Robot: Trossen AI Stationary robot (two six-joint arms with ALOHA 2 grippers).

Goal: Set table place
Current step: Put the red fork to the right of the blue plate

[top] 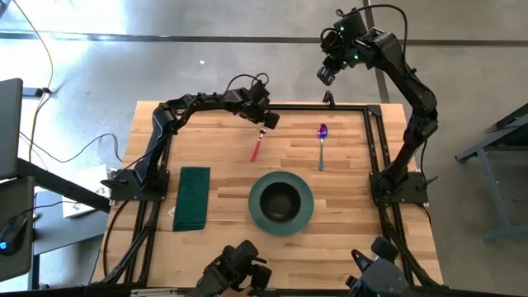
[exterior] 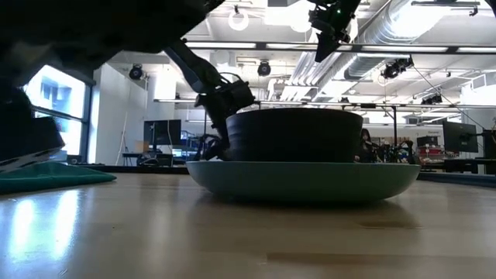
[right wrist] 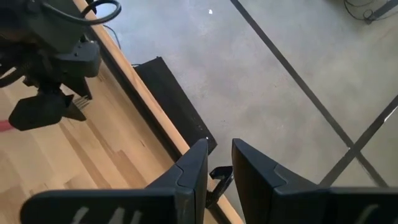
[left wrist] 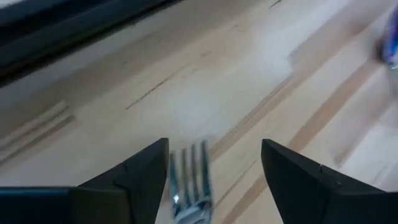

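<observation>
Item: fork, red handle, lying on the table beyond the plate. Light, stiff, slick metal; best taken mid-handle. My left end effector straddles its tines, released.

Bare table between napkin, fork, and plate.

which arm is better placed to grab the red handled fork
Left. The left gripper hangs right over the red-handled metal fork, open fingers either side of its tines. The right gripper is raised beyond the table's far edge, over the floor.
</observation>
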